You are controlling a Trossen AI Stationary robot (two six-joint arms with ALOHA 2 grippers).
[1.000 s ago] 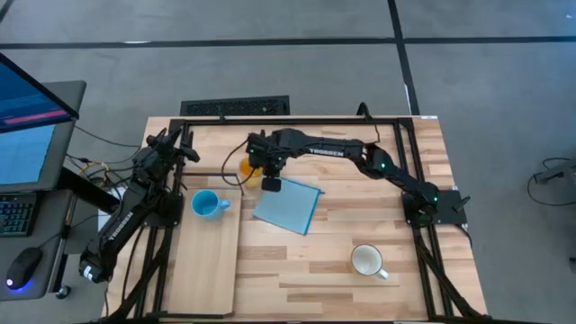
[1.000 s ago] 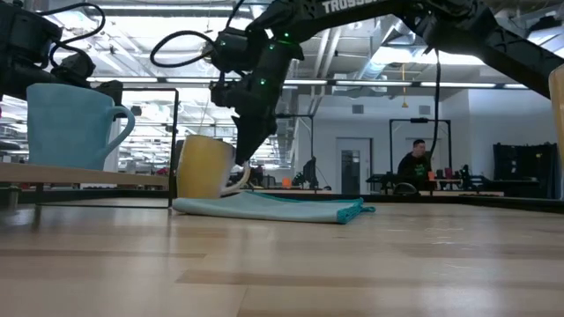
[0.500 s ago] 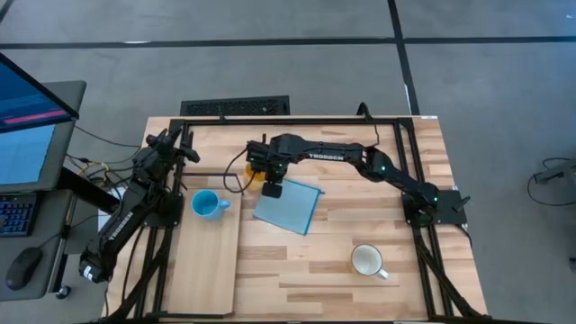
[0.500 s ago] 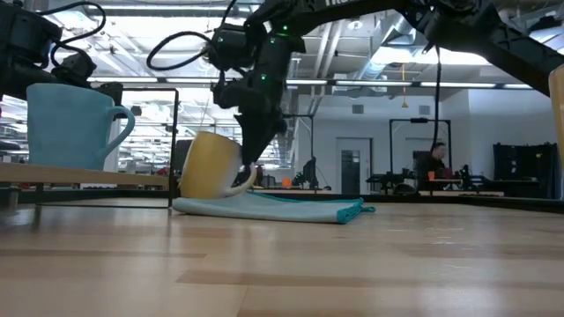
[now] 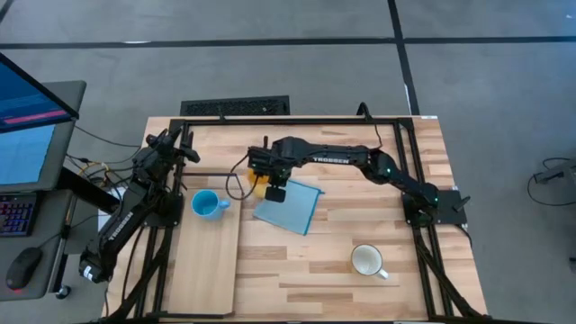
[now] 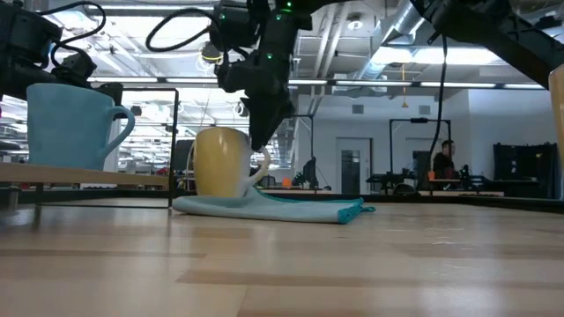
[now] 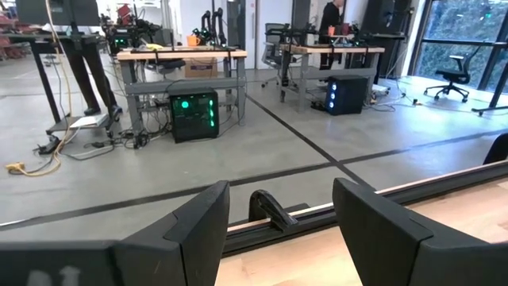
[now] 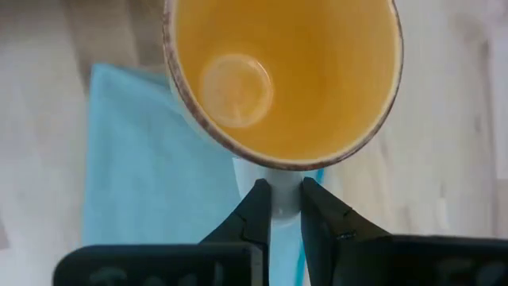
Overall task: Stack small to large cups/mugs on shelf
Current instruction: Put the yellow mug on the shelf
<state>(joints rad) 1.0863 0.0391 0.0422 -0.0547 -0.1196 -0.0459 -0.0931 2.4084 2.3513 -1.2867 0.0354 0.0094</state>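
The orange mug with a white handle stands upright at the blue cloth's far left corner. My right gripper is shut on its handle. The light blue mug stands on its base on the far part of the pale wood shelf. It also shows in the low view. The white mug stands on the table at the near right. My left gripper is open and empty at the table's far left. My right gripper pinches the orange mug's white handle between its two fingers, coming from above and pointing down. The mug is upright, its mouth up, with its base at the cloth; whether it rests on the cloth or hangs just above, I cannot tell.
A black wire frame stands at the shelf's far end, next to the orange mug. The blue cloth lies flat on the table's middle. Bare tabletop lies between the cloth and the white mug.
My right gripper has moved toward the table's near edge and a little right with the orange mug. The mug tilted a little halfway through, and now stands upright over the cloth's corner.
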